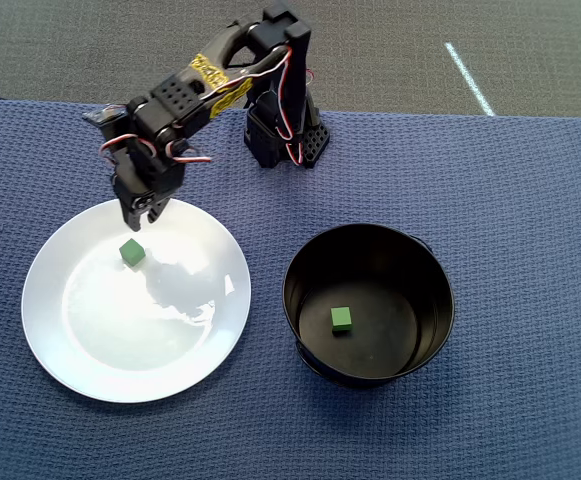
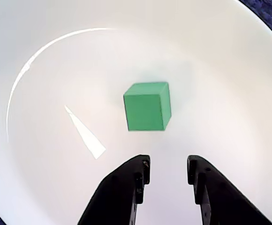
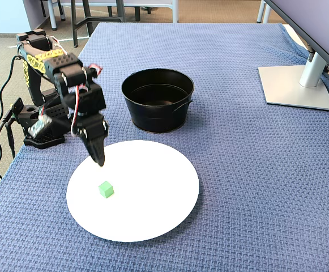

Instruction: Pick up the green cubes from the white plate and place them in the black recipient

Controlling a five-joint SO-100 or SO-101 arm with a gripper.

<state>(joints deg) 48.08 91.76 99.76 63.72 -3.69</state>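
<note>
One green cube lies on the white plate, in its upper left part. A second green cube lies on the bottom of the black pot, to the right of the plate. My gripper hangs over the plate's upper edge, just above the plate cube, open and empty. In the wrist view the cube sits a short way ahead of the gripper on the plate. The fixed view shows the gripper above the cube, the plate and the pot; the pot's cube is hidden there.
A blue woven cloth covers the table. The arm's base stands at the back between plate and pot. A monitor stand is at the far right in the fixed view; cables hang at the left edge.
</note>
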